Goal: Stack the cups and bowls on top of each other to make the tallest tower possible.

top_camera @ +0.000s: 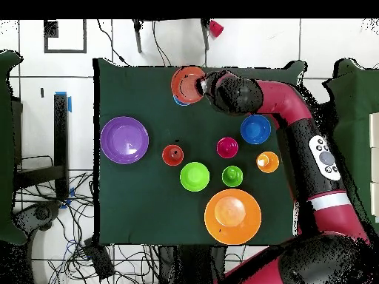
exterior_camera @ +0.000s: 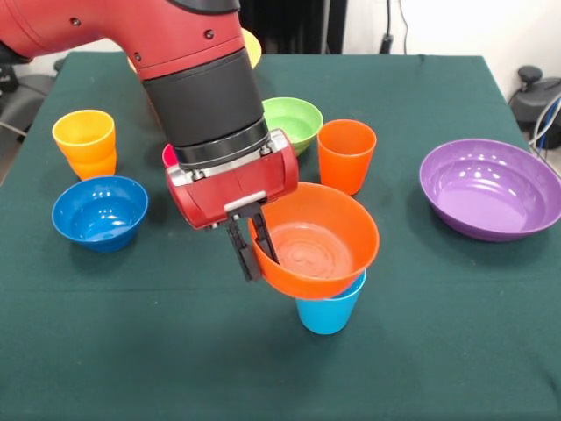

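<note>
I see my gripper pinching the rim of the orange bowl, 1 finger inside the wall and 1 outside. The bowl tilts over the light blue cup at the table's 6 o'clock edge. Its glossy inside looks empty. At 3 o'clock, the shallow purple bowl is empty too.

In the front view, the glossy orange plastic bowl is held tilted above the light blue plastic tumbler, near the front of the green cloth tabletop. The claw grips the bowl's left rim. The wide purple plastic bowl lies to the right, the round blue plastic bowl to the left.
</note>
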Robot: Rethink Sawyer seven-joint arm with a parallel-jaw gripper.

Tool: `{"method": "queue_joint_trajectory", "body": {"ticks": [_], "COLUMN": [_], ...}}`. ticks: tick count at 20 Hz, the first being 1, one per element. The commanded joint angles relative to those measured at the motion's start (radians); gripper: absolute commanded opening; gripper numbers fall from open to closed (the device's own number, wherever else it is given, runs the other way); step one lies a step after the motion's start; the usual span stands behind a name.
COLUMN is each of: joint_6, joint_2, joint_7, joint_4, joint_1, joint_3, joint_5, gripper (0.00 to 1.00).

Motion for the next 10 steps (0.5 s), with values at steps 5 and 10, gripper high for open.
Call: {"method": "queue_joint_trajectory", "body": {"ticks": [5, 10], "joint_6": [0.087, 0.117], "joint_2": [-0.075, -0.115], "joint_7": [0.094, 0.148], "joint_4": [0.062, 0.052], "joint_1": [0.113, 0.177], "joint_3": [-0.172, -0.232], "joint_5": [0.000, 0.011], "gripper": [0.00, 0.00]}}
